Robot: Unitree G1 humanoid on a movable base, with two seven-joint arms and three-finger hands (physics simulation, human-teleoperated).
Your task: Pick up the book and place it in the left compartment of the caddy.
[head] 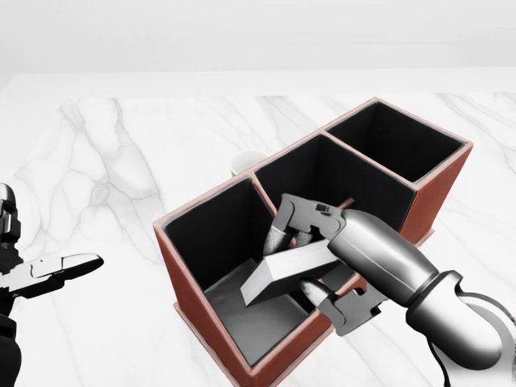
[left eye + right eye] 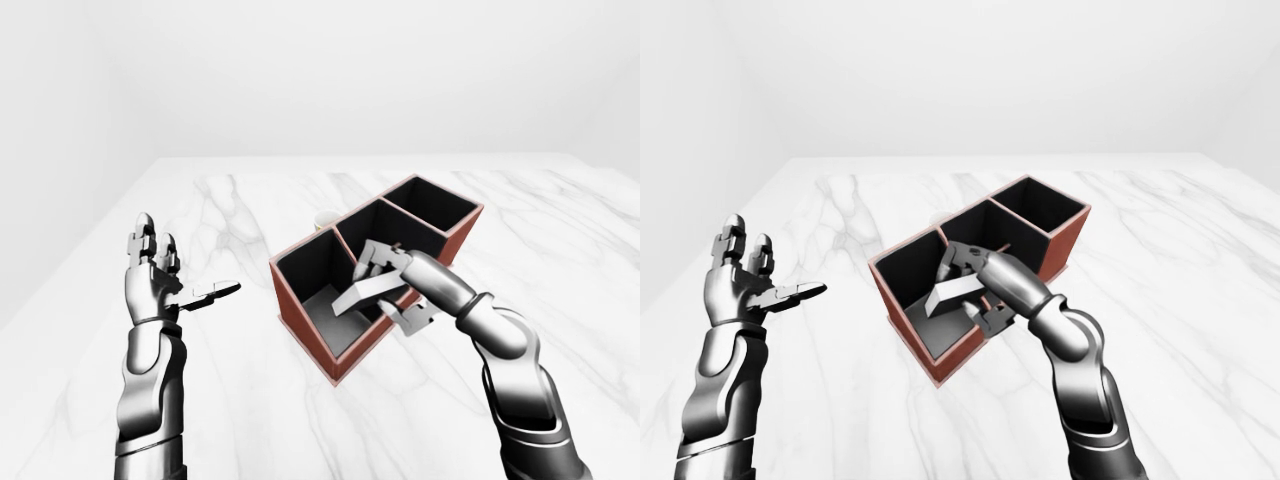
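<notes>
My right hand (image 1: pixel 310 258) reaches in from the lower right of the head view, its fingers closed around the book (image 1: pixel 288 270). Two fingers (image 1: pixel 278 235) press on the book's upper face and the thumb sits under its lower edge. The book is a pale grey slab, tilted, with its lower left end dipped inside the left compartment of the caddy (image 1: pixel 193 318) and its upper right end lying over the divider between the left and middle compartments. Whether its low end touches the grey floor of that compartment I cannot tell. My right forearm runs off toward the bottom right corner of the head view.

The caddy is a long red-brown box with dark inner walls and three square compartments in a row, set at a slant that climbs from lower left to upper right. The middle and right compartments look dark inside. A small white cup (image 1: pixel 246 162) peeks out just behind the caddy's upper wall, near the join of the left and middle compartments.

Everything rests on a white marble table (image 1: pixel 113 169) with grey veins.

My left hand (image 2: pixel 160 285) is raised well apart from the caddy at the left of the left-eye view, fingers spread and pointing up, thumb stretched out sideways, holding nothing
</notes>
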